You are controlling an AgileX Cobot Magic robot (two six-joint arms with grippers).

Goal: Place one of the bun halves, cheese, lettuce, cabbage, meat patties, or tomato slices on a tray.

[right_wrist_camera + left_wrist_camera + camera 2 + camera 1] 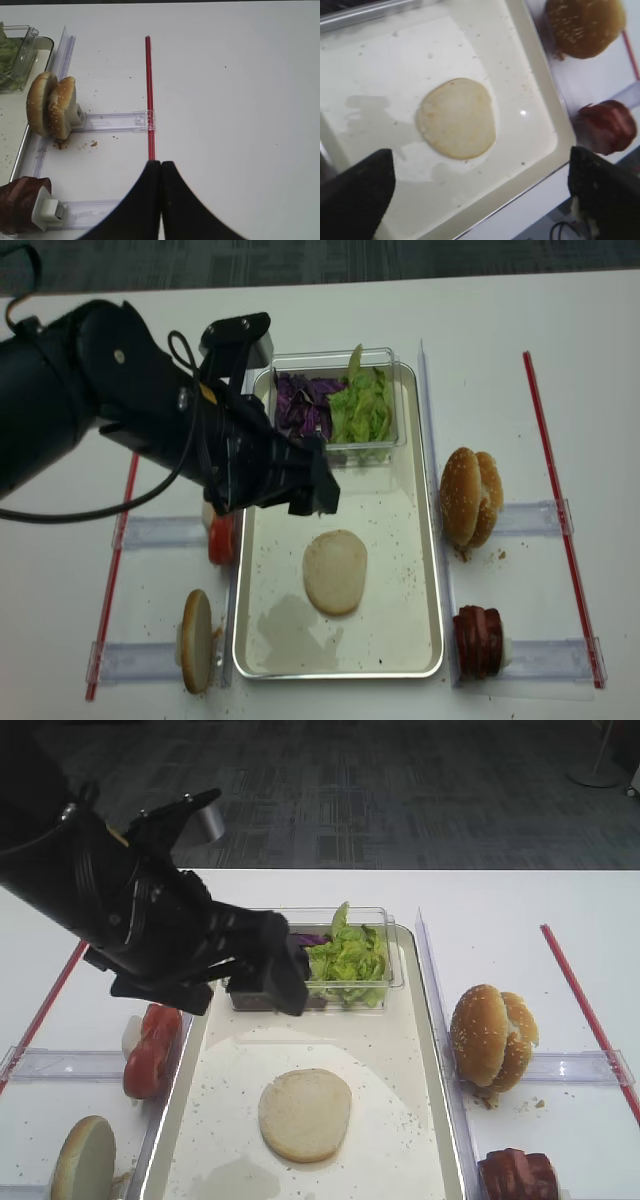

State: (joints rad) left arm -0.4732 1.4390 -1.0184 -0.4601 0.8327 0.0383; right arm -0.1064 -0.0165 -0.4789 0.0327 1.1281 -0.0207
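A pale bun half (305,1113) (335,571) (456,118) lies flat on the silver tray (425,1050) (425,540) (540,95). My left gripper (272,982) (300,492) (480,154) hovers above the tray just behind it, open wide and empty. Lettuce (348,960) (362,405) and purple cabbage (300,405) fill a clear tub at the tray's far end. Tomato slices (152,1050) stand left of the tray, meat patties (518,1175) (20,202) right of it. My right gripper (161,164) is half open and empty over bare table. Cheese is out of view.
Sesame buns (492,1037) (50,105) stand on edge in a clear rack right of the tray. Another bun half (82,1160) stands at the front left. Red strips (585,1005) (112,570) mark both table sides.
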